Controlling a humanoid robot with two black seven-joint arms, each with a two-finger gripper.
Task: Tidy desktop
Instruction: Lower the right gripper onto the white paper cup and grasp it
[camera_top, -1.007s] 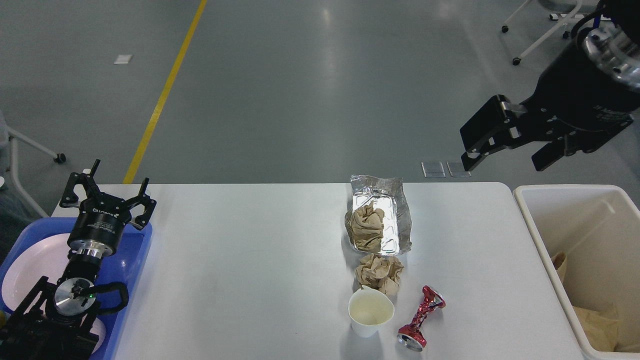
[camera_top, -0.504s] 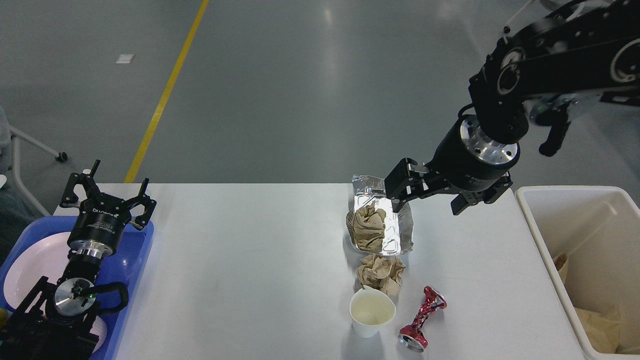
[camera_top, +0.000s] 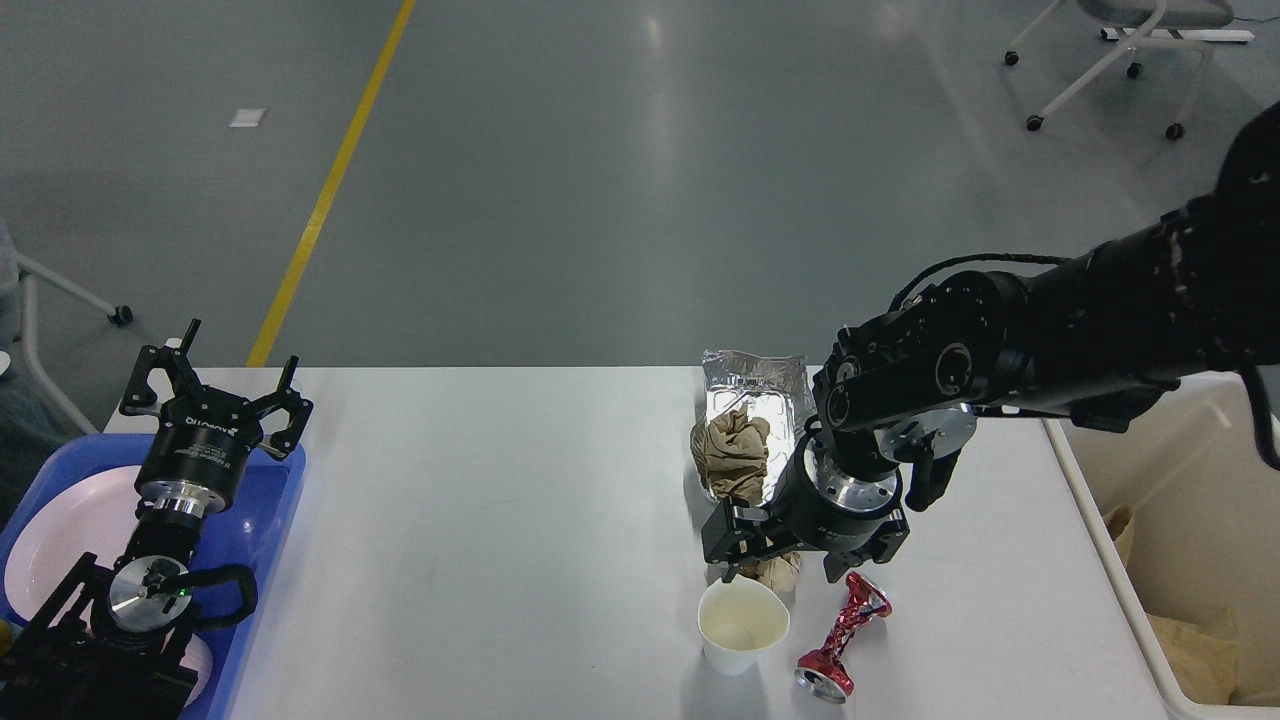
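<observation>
The right gripper (camera_top: 780, 560) hangs fingers-down over a crumpled brown paper wad (camera_top: 775, 570), its fingers spread to either side of it; whether they touch it cannot be told. Just in front of the wad stands a white paper cup (camera_top: 742, 626), with a crushed red can (camera_top: 843, 636) lying beside it. Behind the gripper sits a foil tray (camera_top: 760, 405) holding another paper wad (camera_top: 730, 452). All rest on the white table (camera_top: 480, 540). The left gripper (camera_top: 212, 385) points away, fingers spread and empty, above a blue tray (camera_top: 270, 520) at the table's left end. A cream bin (camera_top: 1170, 500) stands at the right.
</observation>
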